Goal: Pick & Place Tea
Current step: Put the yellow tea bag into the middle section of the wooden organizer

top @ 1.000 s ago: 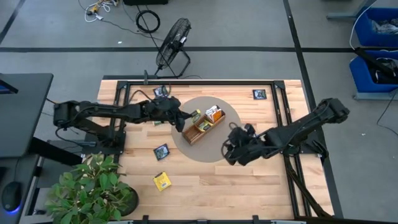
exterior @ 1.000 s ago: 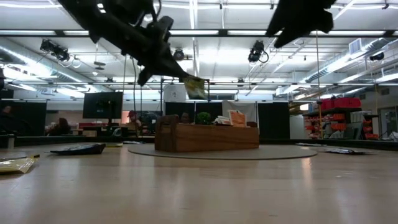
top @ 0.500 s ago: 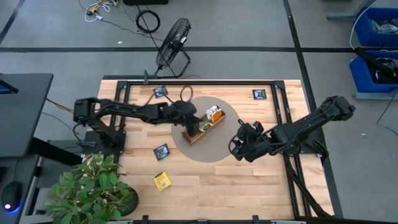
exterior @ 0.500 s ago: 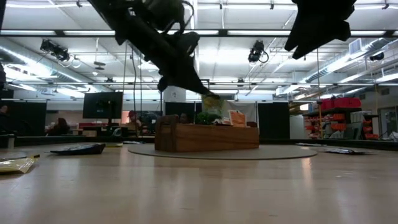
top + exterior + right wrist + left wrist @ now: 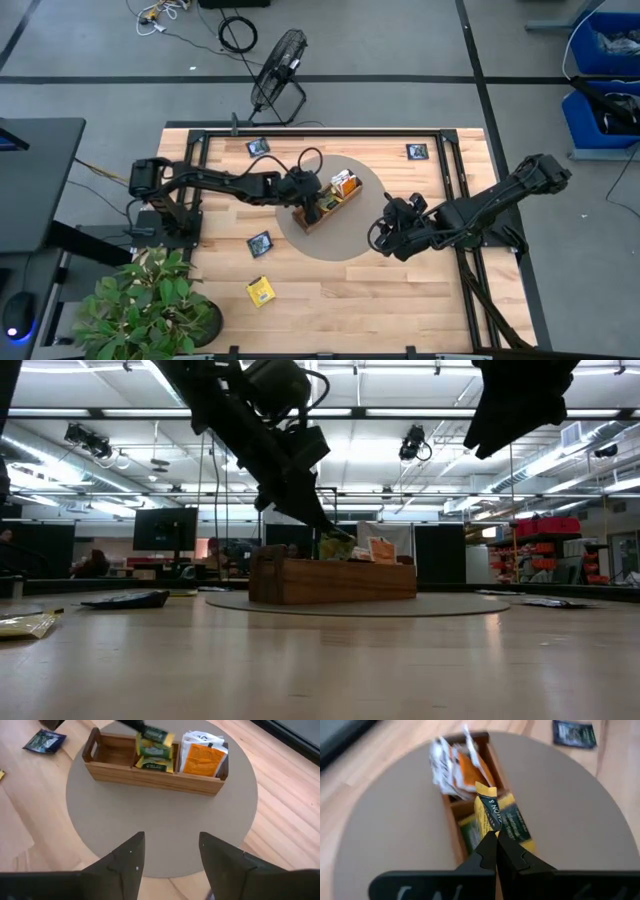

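A brown wooden tray (image 5: 327, 201) stands on a round grey mat (image 5: 345, 245) at mid-table. Orange-and-white tea packets (image 5: 202, 755) stand in one end compartment, green ones (image 5: 152, 766) lie in the middle, and the other end is bare. My left gripper (image 5: 495, 840) hangs over the middle compartment (image 5: 316, 205), shut on a yellow-green tea packet (image 5: 492, 812). My right gripper (image 5: 170, 855) stands open above the mat's right part (image 5: 385, 235), with nothing between its fingers. My left gripper pinches the yellow-green packet's upper end (image 5: 490, 827) between its two fingertips. The fingers slant down from the table's left side. The packet hangs below them (image 5: 336, 540) over the tray's middle compartment; whether its lower end touches the packets there I cannot tell.
Loose navy packets lie at the far left (image 5: 259, 147), far right (image 5: 417, 152) and near left (image 5: 260, 243), and a yellow one (image 5: 260, 291) nearer the front. A fan (image 5: 280, 65) stands beyond the far edge. A potted plant (image 5: 150, 300) is at the near-left corner.
My left gripper has gone toward the table's right edge and down with the packet, rolling a little, from beside the tray's left end to over its middle compartment. My right gripper has drawn back slightly toward the right edge and stays open.
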`<control>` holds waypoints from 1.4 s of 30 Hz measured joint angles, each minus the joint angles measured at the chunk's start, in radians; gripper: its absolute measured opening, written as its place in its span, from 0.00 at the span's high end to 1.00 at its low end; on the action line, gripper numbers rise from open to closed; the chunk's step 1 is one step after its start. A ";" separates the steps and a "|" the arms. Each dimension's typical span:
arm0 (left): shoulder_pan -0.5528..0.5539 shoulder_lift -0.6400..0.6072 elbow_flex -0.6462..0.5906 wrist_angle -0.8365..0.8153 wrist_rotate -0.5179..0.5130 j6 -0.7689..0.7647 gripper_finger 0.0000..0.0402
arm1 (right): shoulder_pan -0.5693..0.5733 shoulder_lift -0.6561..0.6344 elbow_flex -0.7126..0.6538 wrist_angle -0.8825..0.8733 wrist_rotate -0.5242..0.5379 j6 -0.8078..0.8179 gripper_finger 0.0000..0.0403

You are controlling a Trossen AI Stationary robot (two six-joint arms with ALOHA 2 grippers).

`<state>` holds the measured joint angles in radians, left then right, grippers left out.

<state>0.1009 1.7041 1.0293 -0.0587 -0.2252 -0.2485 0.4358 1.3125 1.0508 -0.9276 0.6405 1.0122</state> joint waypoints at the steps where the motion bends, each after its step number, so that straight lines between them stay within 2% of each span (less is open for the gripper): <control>1: -0.001 0.005 -0.001 -0.001 0.009 0.000 1.00 | 0.000 0.000 0.000 -0.002 0.003 0.000 0.51; 4: -0.007 0.017 -0.001 0.016 0.042 0.015 1.00 | 0.000 0.000 0.000 -0.004 0.006 0.000 0.51; 14: -0.023 0.033 -0.001 0.049 0.046 0.009 0.97 | 0.000 0.000 0.000 -0.017 0.008 0.000 0.51; 18: -0.026 0.033 -0.001 0.052 0.046 -0.002 0.88 | 0.000 0.000 0.000 -0.020 0.013 0.000 0.51; 26: -0.027 0.033 -0.001 0.054 0.049 -0.041 0.63 | -0.003 0.000 0.000 -0.025 0.025 0.000 0.51; 33: -0.019 0.023 -0.001 0.051 0.170 -0.106 0.49 | -0.004 0.000 0.000 -0.029 0.039 0.000 0.51; 38: -0.012 -0.022 -0.001 0.011 0.176 -0.147 0.48 | -0.004 0.001 0.000 -0.023 0.057 -0.001 0.51; 42: -0.018 -0.086 -0.001 0.008 0.173 -0.108 0.52 | -0.007 0.001 0.001 -0.018 0.060 -0.003 0.51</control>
<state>0.0825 1.6184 1.0281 -0.0506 -0.0520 -0.3567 0.4287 1.3132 1.0515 -0.9452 0.7000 1.0088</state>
